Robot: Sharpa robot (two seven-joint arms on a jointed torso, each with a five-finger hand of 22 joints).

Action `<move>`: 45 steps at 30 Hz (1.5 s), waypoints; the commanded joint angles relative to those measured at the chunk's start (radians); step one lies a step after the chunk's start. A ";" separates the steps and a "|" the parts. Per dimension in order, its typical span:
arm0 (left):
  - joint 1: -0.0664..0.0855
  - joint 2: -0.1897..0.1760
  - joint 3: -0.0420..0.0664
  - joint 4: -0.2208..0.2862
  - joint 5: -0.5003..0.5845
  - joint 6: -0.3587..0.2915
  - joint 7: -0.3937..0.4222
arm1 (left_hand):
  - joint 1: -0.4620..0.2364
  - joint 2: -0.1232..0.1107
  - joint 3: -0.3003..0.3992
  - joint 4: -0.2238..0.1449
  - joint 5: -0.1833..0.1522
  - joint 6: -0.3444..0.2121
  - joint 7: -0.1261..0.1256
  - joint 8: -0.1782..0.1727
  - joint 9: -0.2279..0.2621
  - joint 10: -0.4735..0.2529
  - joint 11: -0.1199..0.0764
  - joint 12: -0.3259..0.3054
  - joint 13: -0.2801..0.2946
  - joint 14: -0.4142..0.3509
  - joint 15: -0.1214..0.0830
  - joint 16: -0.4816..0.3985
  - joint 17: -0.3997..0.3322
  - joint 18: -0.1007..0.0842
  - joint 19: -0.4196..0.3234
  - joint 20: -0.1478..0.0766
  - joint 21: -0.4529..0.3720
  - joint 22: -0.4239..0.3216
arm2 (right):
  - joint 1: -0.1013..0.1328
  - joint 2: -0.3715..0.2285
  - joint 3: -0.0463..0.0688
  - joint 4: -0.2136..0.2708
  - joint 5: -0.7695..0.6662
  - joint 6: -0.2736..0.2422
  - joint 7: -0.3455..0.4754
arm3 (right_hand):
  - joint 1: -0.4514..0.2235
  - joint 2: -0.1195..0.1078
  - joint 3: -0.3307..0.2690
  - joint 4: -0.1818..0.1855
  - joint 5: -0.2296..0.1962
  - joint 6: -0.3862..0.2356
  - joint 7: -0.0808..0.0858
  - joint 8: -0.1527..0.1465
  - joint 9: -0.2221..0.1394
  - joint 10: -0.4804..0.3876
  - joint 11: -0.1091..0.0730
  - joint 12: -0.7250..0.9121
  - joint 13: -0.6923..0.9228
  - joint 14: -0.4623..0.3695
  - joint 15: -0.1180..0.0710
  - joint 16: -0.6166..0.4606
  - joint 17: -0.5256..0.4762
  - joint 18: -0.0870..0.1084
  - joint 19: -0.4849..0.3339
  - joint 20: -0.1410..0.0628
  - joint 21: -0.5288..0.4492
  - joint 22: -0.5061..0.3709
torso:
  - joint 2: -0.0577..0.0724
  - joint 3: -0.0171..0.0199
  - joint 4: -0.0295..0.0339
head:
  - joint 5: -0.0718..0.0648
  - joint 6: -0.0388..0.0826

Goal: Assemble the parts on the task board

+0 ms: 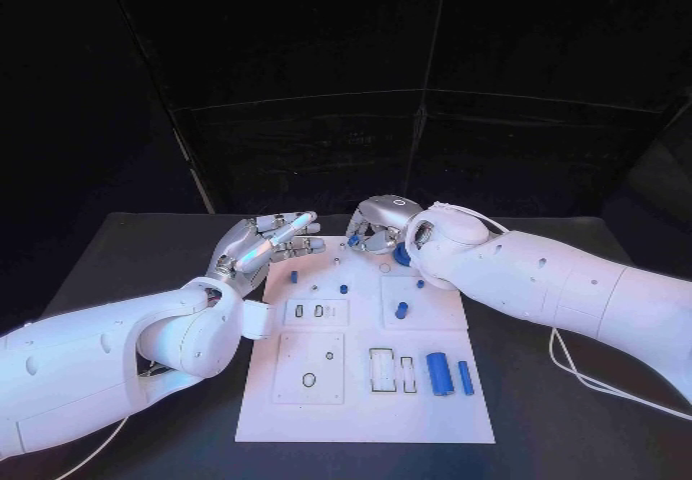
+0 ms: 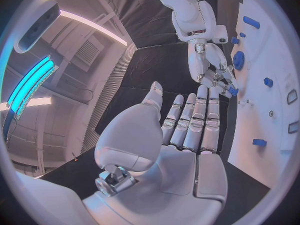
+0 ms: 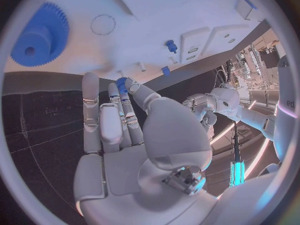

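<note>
Task board (image 1: pixel 368 420) mid frame; right hand (image 1: pixel 378 232) at its top edge pinching small blue part (image 3: pixel 121 83) btwn fingertips. Left hand (image 1: pixel 264 245) upper left, fingers straight, holding nothing.

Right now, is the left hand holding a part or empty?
Empty: the left hand is open, its fingers straight and together, nothing between them, at the task board's far edge.

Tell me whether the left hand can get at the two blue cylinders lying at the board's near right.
Probably yes: the left hand is open at the far edge, and the blue cylinders lie uncovered on the task board.
</note>
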 commanded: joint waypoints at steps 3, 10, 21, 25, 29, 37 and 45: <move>0.003 0.006 0.001 0.000 -0.005 0.017 -0.001 | -0.001 0.009 0.004 -0.002 0.004 0.005 0.045 -0.001 0.000 0.005 0.001 0.005 0.000 0.009 0.000 0.005 -0.001 0.012 0.007 -0.001 0.000 -0.001 | 0.002 0.026 0.001 -0.026 0.008 -0.005 0.000 | -0.008 -0.004 0.008 0.002 -0.005 -0.001 0.002 -0.001 -0.001 -0.004 0.004 -0.005 -0.001 0.025 0.000 0.007 -0.001 0.014 -0.006 0.000 0.004 0.001 | 0.003 -0.0013 -0.0001 | 0.002 0.000; 0.008 0.006 0.001 0.002 -0.005 0.016 -0.004 | -0.001 0.009 0.004 -0.002 0.004 0.005 0.045 -0.001 0.000 0.005 0.001 0.005 0.000 0.009 0.000 0.005 -0.001 0.012 0.007 -0.001 0.000 -0.001 | 0.002 0.053 0.001 -0.055 0.008 0.018 -0.009 | -0.017 -0.014 0.012 0.009 -0.001 -0.005 0.003 -0.002 -0.001 -0.007 0.005 -0.006 -0.001 0.024 0.002 0.008 -0.001 0.014 -0.008 0.002 0.006 0.002 | 0.005 -0.0012 -0.0012 | 0.009 0.001; 0.010 0.008 0.001 0.002 -0.005 0.017 -0.006 | -0.001 0.009 0.004 -0.002 0.004 0.005 0.045 -0.001 0.000 0.005 0.001 0.005 0.000 0.009 0.000 0.005 -0.001 0.012 0.007 -0.001 0.000 -0.001 | 0.002 0.083 0.001 -0.089 0.006 0.039 -0.031 | -0.020 -0.017 0.013 0.013 -0.001 -0.006 0.003 -0.002 -0.001 -0.009 0.006 -0.007 -0.001 0.024 0.003 0.010 0.001 0.014 -0.009 0.002 0.007 0.002 | 0.005 -0.0010 -0.0013 | 0.010 -0.003; 0.011 0.009 0.001 0.002 -0.005 0.016 -0.007 | -0.001 0.009 0.004 -0.002 0.004 0.005 0.045 -0.001 0.000 0.005 0.001 0.005 0.000 0.009 0.000 0.005 -0.001 0.012 0.007 -0.001 0.000 -0.001 | 0.002 0.089 0.001 -0.097 0.005 0.039 -0.041 | -0.022 -0.020 0.015 0.015 -0.001 -0.009 0.004 -0.003 -0.002 -0.012 0.007 -0.009 -0.001 0.023 0.003 0.009 -0.003 0.014 -0.010 0.003 0.008 0.002 | 0.006 -0.0011 -0.0017 | 0.011 -0.002; 0.011 0.010 0.001 0.001 -0.005 0.017 -0.008 | -0.001 0.009 0.004 -0.002 0.004 0.005 0.045 -0.001 0.000 0.005 0.001 0.005 0.000 0.009 0.000 0.005 -0.001 0.012 0.007 -0.001 0.000 -0.001 | 0.002 0.100 0.001 -0.106 0.004 0.032 -0.051 | -0.026 -0.027 0.020 0.022 -0.002 -0.019 0.007 -0.005 -0.003 -0.022 0.010 -0.012 -0.002 0.022 0.006 0.011 -0.003 0.014 -0.013 0.005 0.009 0.003 | 0.006 -0.0010 -0.0013 | 0.013 -0.002; 0.012 0.014 0.001 0.000 -0.005 0.018 -0.009 | -0.001 0.009 0.004 -0.002 0.004 0.005 0.045 -0.001 0.000 0.005 0.001 0.005 0.000 0.009 0.000 0.005 -0.001 0.012 0.007 -0.001 0.000 -0.001 | 0.002 0.117 0.001 -0.118 0.001 0.045 -0.063 | -0.031 -0.047 0.026 0.031 -0.007 -0.038 0.012 -0.006 -0.003 -0.042 0.016 -0.013 -0.002 0.021 0.011 0.014 -0.003 0.013 -0.017 0.010 0.013 0.003 | 0.006 -0.0009 -0.0015 | 0.013 -0.004; 0.013 0.014 0.001 -0.001 -0.005 0.018 -0.011 | -0.001 0.009 0.004 -0.002 0.004 0.005 0.045 -0.001 0.000 0.005 0.001 0.005 0.000 0.009 0.000 0.005 -0.001 0.012 0.007 -0.001 0.000 -0.001 | 0.002 0.115 0.001 -0.121 0.000 0.029 -0.061 | -0.037 -0.086 0.006 0.046 0.006 -0.094 0.027 -0.007 -0.005 -0.110 0.033 -0.013 -0.002 0.009 0.026 0.004 -0.033 0.013 -0.032 0.023 0.010 0.000 | 0.006 -0.0008 -0.0023 | 0.014 -0.004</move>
